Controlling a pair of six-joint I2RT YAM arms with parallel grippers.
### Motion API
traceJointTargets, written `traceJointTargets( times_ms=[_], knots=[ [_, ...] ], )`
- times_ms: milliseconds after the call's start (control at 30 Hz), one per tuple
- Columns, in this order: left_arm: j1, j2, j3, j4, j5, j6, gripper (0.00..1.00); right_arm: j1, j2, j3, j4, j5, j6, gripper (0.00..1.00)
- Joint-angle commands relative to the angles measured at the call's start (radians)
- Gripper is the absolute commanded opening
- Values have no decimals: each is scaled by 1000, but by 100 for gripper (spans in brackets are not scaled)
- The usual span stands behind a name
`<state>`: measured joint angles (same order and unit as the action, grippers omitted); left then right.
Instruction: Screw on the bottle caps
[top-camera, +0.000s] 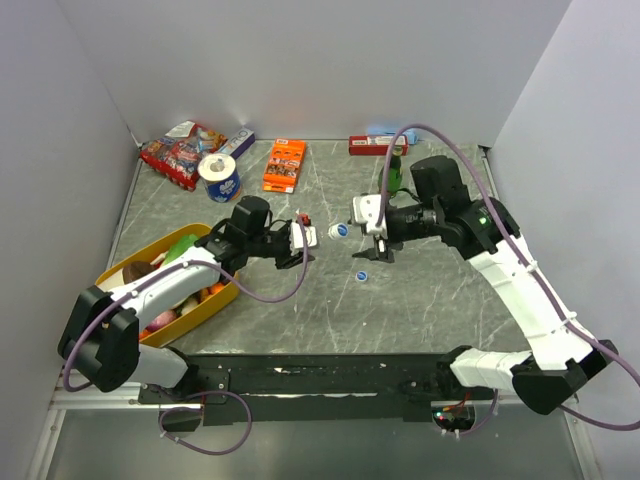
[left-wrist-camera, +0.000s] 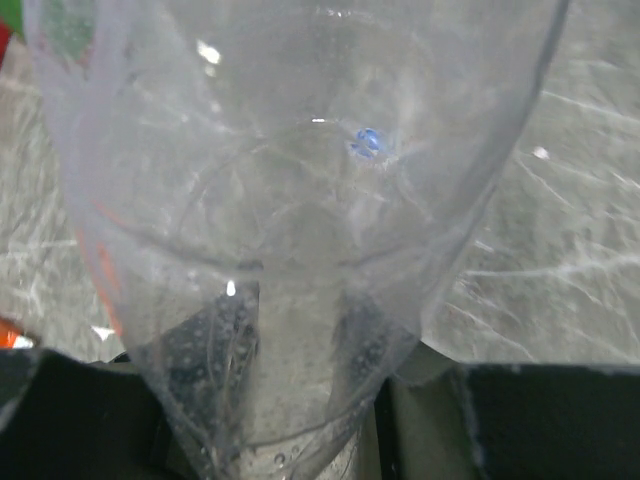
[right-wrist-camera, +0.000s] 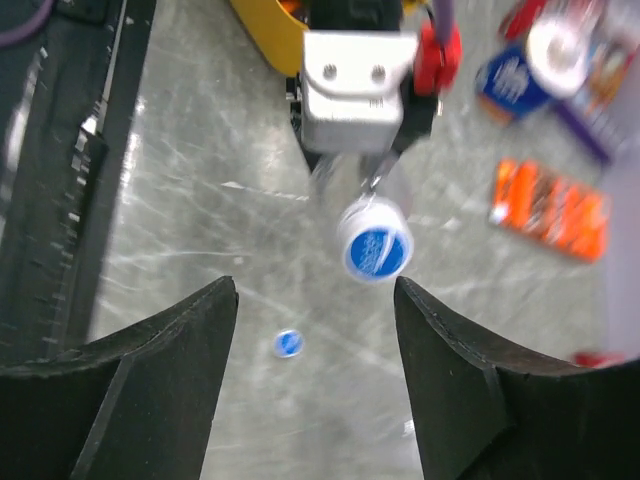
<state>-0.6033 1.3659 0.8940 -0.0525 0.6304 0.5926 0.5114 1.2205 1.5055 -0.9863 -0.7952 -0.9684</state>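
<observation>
My left gripper (top-camera: 305, 237) is shut on a small clear bottle (top-camera: 322, 235) held on its side, neck pointing right. The bottle (left-wrist-camera: 290, 230) fills the left wrist view, with my dark fingers (left-wrist-camera: 200, 350) showing through its wall. A blue cap with a white mark (top-camera: 338, 231) sits on the bottle's mouth and faces the right wrist camera (right-wrist-camera: 375, 250). My right gripper (top-camera: 362, 240) is open just right of that cap, not touching it; in its own view the fingers (right-wrist-camera: 315, 290) stand wide apart with nothing between them. A second blue cap (top-camera: 360, 276) (right-wrist-camera: 288, 344) lies on the table below.
A yellow basket (top-camera: 215, 300) of toys stands at the left beside the left arm. At the back are red snack packets (top-camera: 180, 150), a blue-white roll (top-camera: 220, 178), an orange box (top-camera: 285, 165), a red box (top-camera: 370, 146) and a green bottle (top-camera: 395, 175).
</observation>
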Motion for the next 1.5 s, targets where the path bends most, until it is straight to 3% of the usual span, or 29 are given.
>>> traceJointTargets(
  times_ms=[0, 167, 667, 1067, 1167, 1267, 1333, 1367, 1400, 1467],
  knots=[
    [5, 5, 75, -164, 141, 136, 1, 45, 0, 22, 41, 8, -277, 70],
    [5, -2, 89, -173, 144, 151, 1, 96, -16, -22, 100, 31, -317, 69],
    [4, -14, 91, -136, 140, 161, 1, 134, 24, -16, 1, 44, -426, 57],
    [5, -10, 80, -47, 130, 82, 1, 139, 43, -27, -17, 68, -443, 44],
    [4, -8, 79, -32, 117, 78, 1, 141, 56, -13, -35, 74, -440, 31],
    [-1, -13, 69, 32, 60, 36, 1, 139, 92, 11, -38, 93, -377, 17],
    [-38, -17, 42, 158, -53, -23, 1, 141, 143, 36, 16, 129, -194, 8],
    [-52, -21, 30, 213, -181, -42, 1, 139, 166, 76, 38, 145, -103, 6],
    [-62, -25, 22, 245, -233, -51, 1, 139, 221, 105, 50, 155, 74, 1],
    [-108, -28, -13, 411, -376, -92, 1, 133, 279, 207, 64, 175, 251, 0]
  ],
)
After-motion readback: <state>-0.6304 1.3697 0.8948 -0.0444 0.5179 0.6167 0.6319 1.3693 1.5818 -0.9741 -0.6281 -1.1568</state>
